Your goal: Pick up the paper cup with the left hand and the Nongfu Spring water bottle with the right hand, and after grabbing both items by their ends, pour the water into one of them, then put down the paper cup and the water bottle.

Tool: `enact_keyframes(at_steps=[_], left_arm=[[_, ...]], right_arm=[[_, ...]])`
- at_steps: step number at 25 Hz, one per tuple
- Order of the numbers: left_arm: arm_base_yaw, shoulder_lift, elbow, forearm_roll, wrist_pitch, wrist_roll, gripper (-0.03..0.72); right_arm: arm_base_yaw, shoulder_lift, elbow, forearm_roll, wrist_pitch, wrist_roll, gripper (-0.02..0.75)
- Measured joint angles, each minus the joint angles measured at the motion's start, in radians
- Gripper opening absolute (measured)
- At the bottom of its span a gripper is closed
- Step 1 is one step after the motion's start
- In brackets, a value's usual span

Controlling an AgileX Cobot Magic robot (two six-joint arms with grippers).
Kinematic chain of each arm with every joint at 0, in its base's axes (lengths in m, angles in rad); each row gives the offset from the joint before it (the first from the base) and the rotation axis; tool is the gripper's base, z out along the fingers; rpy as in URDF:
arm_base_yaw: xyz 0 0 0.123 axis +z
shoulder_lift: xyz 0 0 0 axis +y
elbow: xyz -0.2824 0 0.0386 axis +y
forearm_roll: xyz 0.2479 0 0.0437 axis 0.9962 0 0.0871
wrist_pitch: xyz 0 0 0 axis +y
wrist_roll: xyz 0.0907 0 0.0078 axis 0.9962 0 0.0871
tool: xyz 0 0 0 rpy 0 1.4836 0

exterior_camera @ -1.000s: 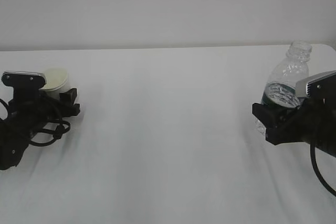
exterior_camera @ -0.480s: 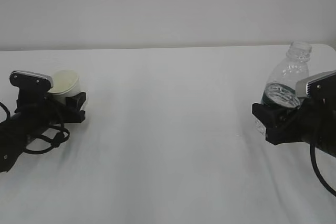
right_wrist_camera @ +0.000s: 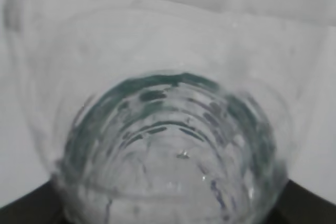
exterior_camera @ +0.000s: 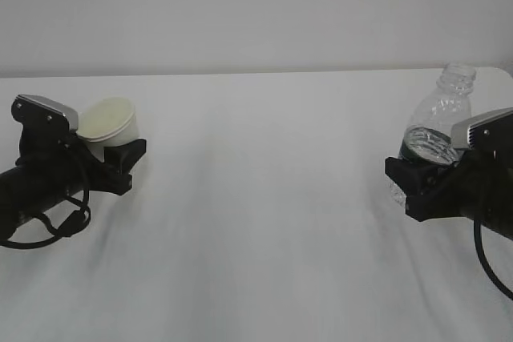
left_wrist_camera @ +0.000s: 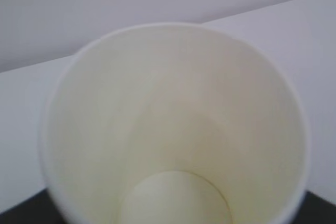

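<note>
the cup (exterior_camera: 111, 123) sits at the far left of the table (exterior_camera: 256, 222), caught low in the left gripper (exterior_camera: 120, 167) and tipped a little so its cream inside faces the camera. the jaws are pinched on its lower part, and the wrist view looks straight down into the cup (left_wrist_camera: 173, 129), which appears dry and empty. it seems to be clear of the cloth, though its base is hidden behind the black fingers, so i cannot say for sure.

the bottle (exterior_camera: 437, 130) stands at the far right, upright and capless, with the right gripper (exterior_camera: 417, 186) closed round its lower body at the green band. the right wrist view shows the bottle (right_wrist_camera: 168, 145) filling the frame, ribbed and clear, with water (right_wrist_camera: 173, 182) that looks low in it (hard to judge the level through the plastic).

the two are well apart, so the pour has not begun. my worries from here: the cup is thin and held near its base, so a hard squeeze could buckle it, or it could twist in the jaws once water adds weight. the open bottle could spill onto the cloth if it tilts before its neck is over the rim, and a tilted cup gives a smaller target.
</note>
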Motion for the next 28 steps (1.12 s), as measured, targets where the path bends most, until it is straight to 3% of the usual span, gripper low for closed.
enact_keyframes(at_steps=[9, 22, 28], left_arm=[[0.0, -0.037, 0.042, 0.171, 0.0, -0.078, 0.445], [-0.002, -0.037, 0.043, 0.503, 0.0, -0.157, 0.445], [-0.099, -0.037, 0.042, 0.522, 0.0, -0.164, 0.445]], right_arm=[[0.0, 0.0, 0.0, -0.03, 0.0, 0.018, 0.449], [0.0, 0.0, 0.0, -0.085, 0.012, 0.044, 0.449], [0.0, 0.0, 0.0, -0.137, 0.015, 0.065, 0.449]])
